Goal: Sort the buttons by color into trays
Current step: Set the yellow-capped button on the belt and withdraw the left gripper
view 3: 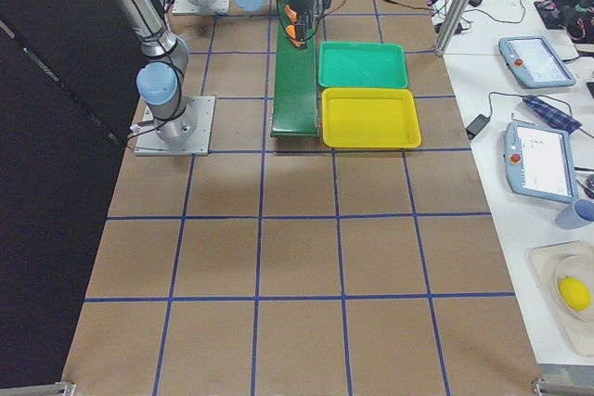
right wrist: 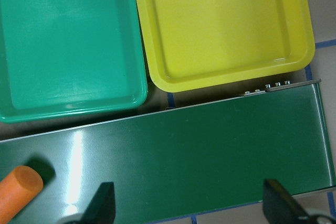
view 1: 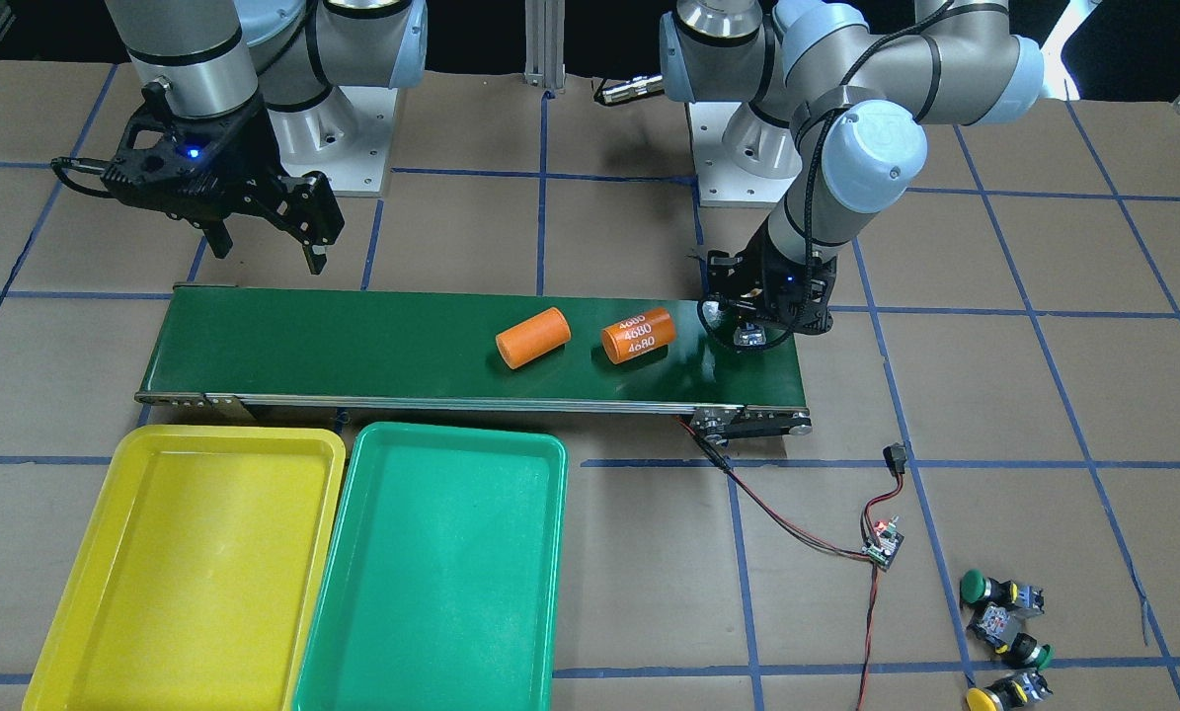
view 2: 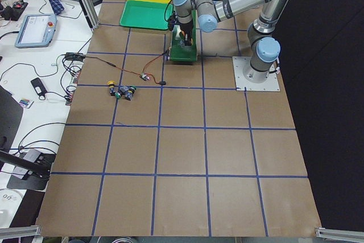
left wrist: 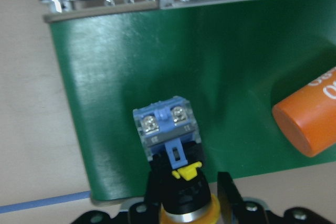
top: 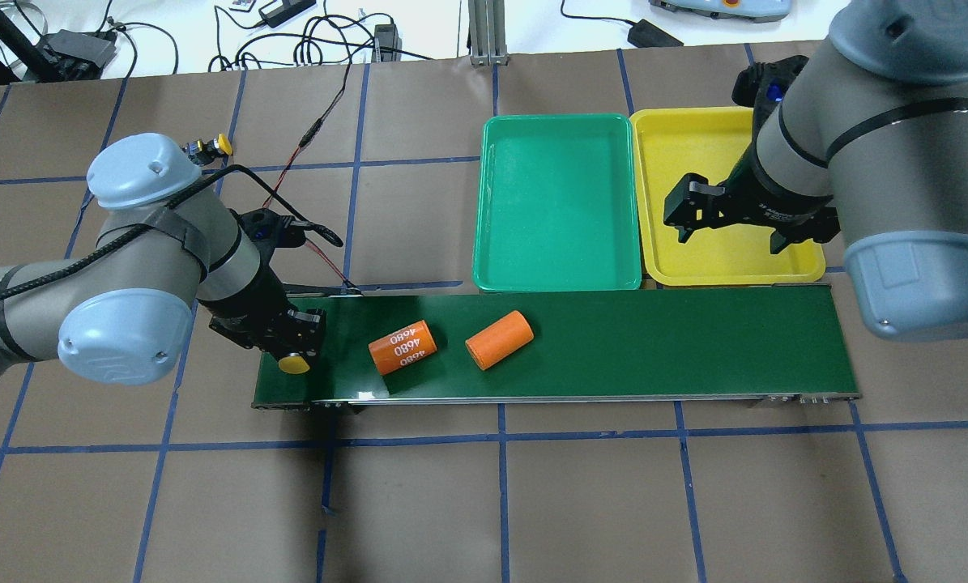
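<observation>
The left gripper [left wrist: 188, 192] is clamped on a yellow mushroom-capped push-button with a black body and blue contact block [left wrist: 167, 129]. It holds the button on its side, block pointing sideways, over the long dark green conveyor belt [top: 654, 340] at the far-left end as the overhead view shows it. Whether the block already touches the belt is hard to judge.

The step looks like a set-down for transfer. The block should settle flat before the fingers part. It should stay in from the end edge and well apart from the orange cylinder printed "4680" [top: 402, 346], because the round cap could roll it.

The right gripper [top: 731, 235] hangs spread and empty by the shallow yellow plastic tray [top: 727, 113]. That tray and the teal-green tray [top: 556, 121] hold nothing.
</observation>
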Robot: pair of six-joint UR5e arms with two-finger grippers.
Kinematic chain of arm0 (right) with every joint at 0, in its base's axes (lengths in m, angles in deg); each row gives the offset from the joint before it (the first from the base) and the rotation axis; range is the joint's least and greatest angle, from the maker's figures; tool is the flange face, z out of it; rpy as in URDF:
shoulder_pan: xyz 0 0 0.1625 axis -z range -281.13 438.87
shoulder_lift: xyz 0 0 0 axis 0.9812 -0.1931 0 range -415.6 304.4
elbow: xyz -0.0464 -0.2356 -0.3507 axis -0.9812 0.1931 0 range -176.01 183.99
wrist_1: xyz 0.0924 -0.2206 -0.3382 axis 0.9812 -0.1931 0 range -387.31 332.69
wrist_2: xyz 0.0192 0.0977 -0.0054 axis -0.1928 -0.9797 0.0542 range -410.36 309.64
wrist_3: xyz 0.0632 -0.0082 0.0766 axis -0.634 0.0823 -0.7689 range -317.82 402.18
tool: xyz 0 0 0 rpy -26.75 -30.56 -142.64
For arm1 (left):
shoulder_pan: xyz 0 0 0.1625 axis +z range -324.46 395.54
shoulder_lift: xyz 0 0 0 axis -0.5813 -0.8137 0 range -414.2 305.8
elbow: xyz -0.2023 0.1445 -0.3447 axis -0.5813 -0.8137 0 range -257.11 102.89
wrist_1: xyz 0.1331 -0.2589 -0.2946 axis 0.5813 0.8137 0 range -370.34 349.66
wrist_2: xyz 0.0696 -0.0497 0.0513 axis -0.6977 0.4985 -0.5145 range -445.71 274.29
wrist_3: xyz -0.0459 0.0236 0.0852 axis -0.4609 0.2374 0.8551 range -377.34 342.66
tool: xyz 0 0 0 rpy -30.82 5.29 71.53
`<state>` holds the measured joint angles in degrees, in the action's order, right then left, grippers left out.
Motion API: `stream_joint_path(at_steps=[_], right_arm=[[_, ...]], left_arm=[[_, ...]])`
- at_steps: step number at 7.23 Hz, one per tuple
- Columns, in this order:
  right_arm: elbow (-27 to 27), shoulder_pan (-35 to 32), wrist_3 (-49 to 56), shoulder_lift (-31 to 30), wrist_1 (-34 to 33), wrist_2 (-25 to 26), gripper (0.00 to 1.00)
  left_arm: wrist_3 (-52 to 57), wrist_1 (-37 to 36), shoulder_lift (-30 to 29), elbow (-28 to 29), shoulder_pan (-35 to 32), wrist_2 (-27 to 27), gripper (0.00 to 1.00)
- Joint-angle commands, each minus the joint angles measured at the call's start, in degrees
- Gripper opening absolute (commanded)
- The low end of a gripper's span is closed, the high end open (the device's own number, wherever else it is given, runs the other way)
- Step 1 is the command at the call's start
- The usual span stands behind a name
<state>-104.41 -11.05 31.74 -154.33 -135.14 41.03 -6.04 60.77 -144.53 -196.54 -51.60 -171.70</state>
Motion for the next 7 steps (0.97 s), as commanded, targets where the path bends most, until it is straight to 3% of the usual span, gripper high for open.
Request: stream_joint_path(at_steps=[1, 2, 4, 7], right_arm=[[-0.15, 0.01, 0.07, 0.03, 0.25, 0.20, 1.00], [-0.23, 0.01, -0.10, 0.11, 0.42, 0.20, 1.00], [-0.24, 0.01, -0.10, 0.11, 0.43, 0.29, 1.00], [-0.24, 0.01, 0.16, 0.29, 0.34, 0.29, 1.00]], left_arm=[[-0.40, -4.73, -1.24, -0.36, -0.05, 0.20, 0.91], [-0.23, -5.19, -1.94, 0.34, 0.13, 0.12, 0.98], [0.38, -4.67, -2.04, 6.02, 3.97, 0.82, 1.00], [3.27, -2.91, -14.82, 23.48, 12.24, -0.05, 1.00]])
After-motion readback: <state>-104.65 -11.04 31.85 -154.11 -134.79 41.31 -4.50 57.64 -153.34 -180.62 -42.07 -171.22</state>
